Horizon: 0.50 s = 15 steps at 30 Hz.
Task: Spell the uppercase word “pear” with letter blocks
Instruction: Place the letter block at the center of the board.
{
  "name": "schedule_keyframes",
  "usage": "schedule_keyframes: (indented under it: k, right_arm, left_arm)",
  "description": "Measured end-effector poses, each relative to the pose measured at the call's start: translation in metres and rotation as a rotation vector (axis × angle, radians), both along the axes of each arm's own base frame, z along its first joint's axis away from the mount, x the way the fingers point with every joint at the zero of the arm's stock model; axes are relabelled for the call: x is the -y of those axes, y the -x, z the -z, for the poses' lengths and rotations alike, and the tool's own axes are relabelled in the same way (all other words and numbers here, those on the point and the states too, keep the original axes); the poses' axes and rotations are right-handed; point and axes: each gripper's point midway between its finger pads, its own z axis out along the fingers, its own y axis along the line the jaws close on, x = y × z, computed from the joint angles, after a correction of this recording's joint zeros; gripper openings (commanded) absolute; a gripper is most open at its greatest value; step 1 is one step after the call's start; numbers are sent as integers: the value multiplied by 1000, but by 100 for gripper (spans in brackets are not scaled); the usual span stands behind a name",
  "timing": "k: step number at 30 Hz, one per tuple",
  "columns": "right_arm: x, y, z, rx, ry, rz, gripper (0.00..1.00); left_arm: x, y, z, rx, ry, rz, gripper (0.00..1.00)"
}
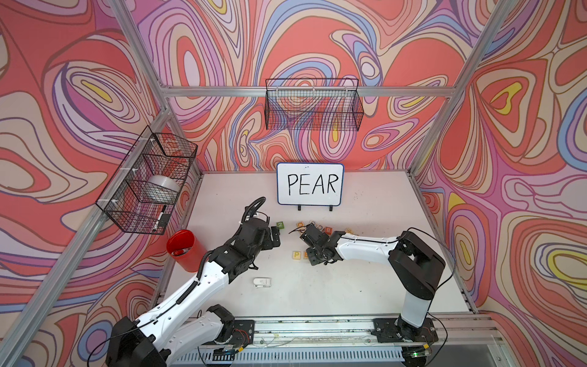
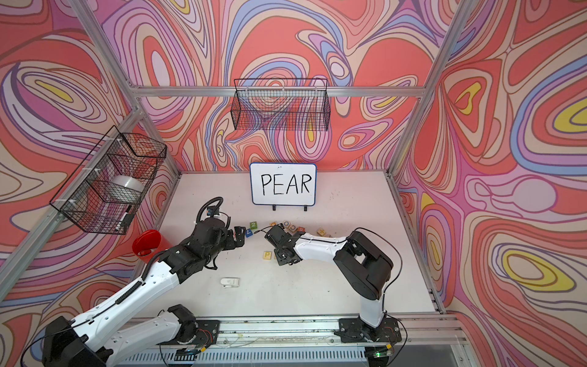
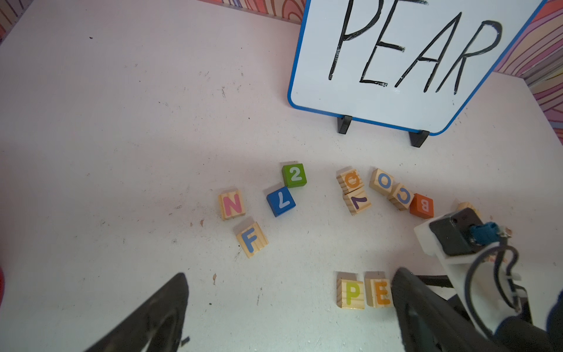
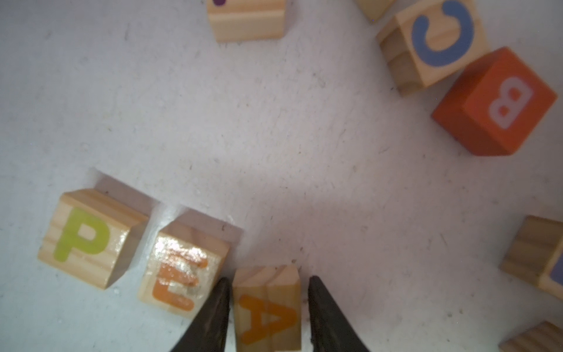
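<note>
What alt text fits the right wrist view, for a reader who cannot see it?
The right tool straddles a wooden A block, its dark fingers just off the sides, at the end of a row with the P block and E block on a white table. Farther off lie a wooden C block and an orange B block.

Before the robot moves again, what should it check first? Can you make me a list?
1. P block first in the row: ok.
2. E block beside P: ok.
3. A block beside E, letter facing up: ok.
4. A free of the right jaws, thin gaps each side: ok.
5. Nothing in the left jaws, which stand open: ok.
6. R block spotted: cannot tell, no R face shows.
</note>
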Motion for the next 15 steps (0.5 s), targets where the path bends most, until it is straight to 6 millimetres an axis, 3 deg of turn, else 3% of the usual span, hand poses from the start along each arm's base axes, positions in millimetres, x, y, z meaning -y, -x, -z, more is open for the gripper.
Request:
schedule_keyframes:
  k: [7,15]
  right_arm:
    - [4,10,0,2,-8,44,47]
    - [22,22,1,-3,-30,131,47]
  left_arm:
    - [1,0,2,-6,-8,7,100]
    - [3,-1,7,-18,-21,23,100]
